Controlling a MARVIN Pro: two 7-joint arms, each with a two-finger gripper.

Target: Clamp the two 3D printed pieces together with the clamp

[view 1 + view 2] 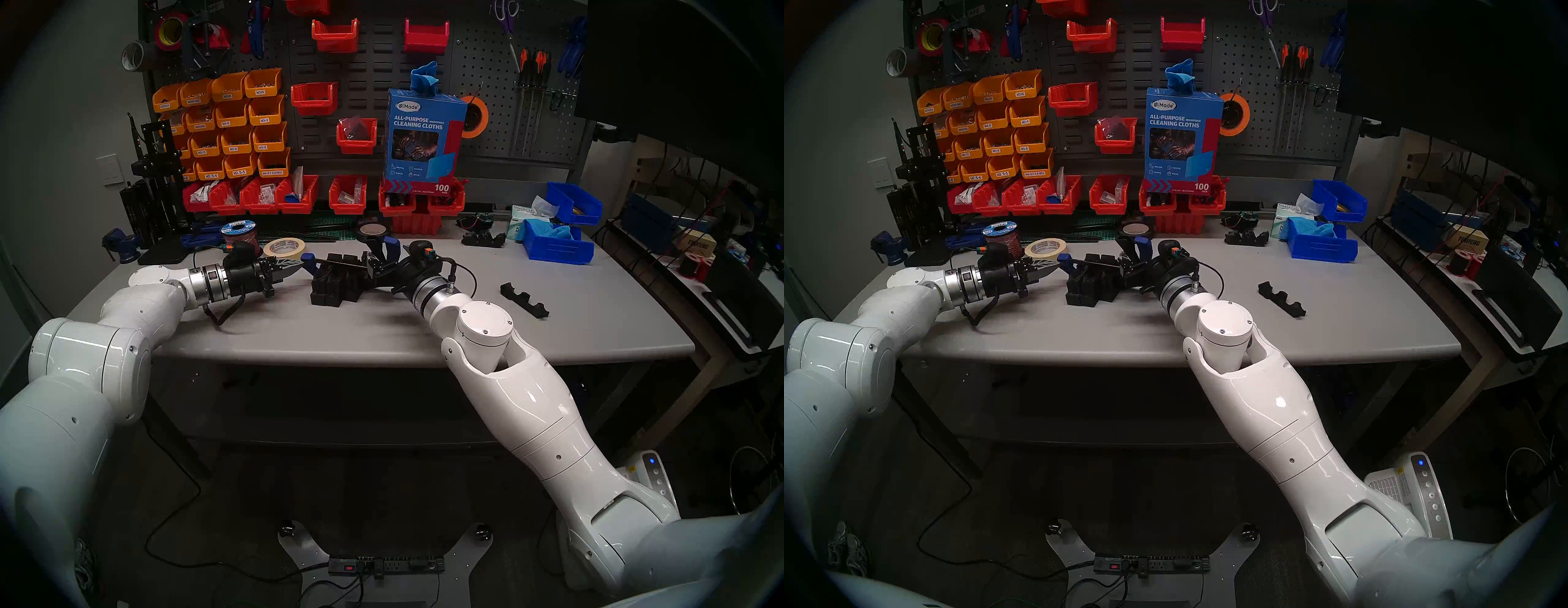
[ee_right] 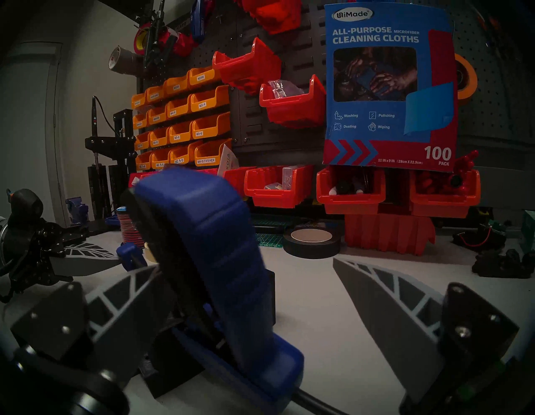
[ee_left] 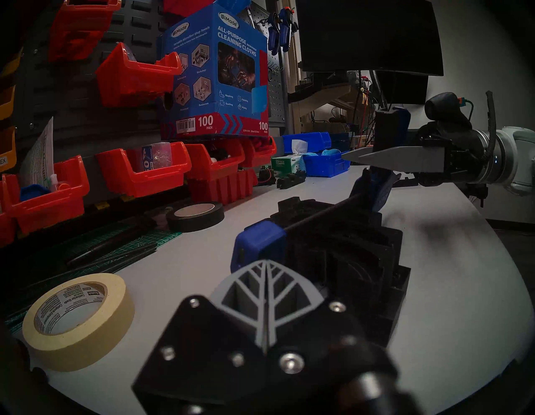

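Two matte black 3D-printed plastic blocks [image 1: 337, 282] with upright posts and slots, side by side, touching, on the grey table [image 1: 382, 331] near its middle. Across their tops, the quick bar clamp [image 1: 352, 263]: thin black bar, long axis running nine o'clock to three o'clock in the head view, tilted a little. Blue fixed jaw at the nine o'clock end, just beside the left gripper [image 3: 265, 278], fingers pressed fully together, holding nothing. Blue-and-black trigger handle at the three o'clock end, upright between the right gripper [image 2: 246, 289] fingers, spread wide, left finger [image 2: 124, 292] touching or nearly so, right finger [image 2: 385, 298] clear. Beyond, cream masking tape roll [image 3: 78, 321].
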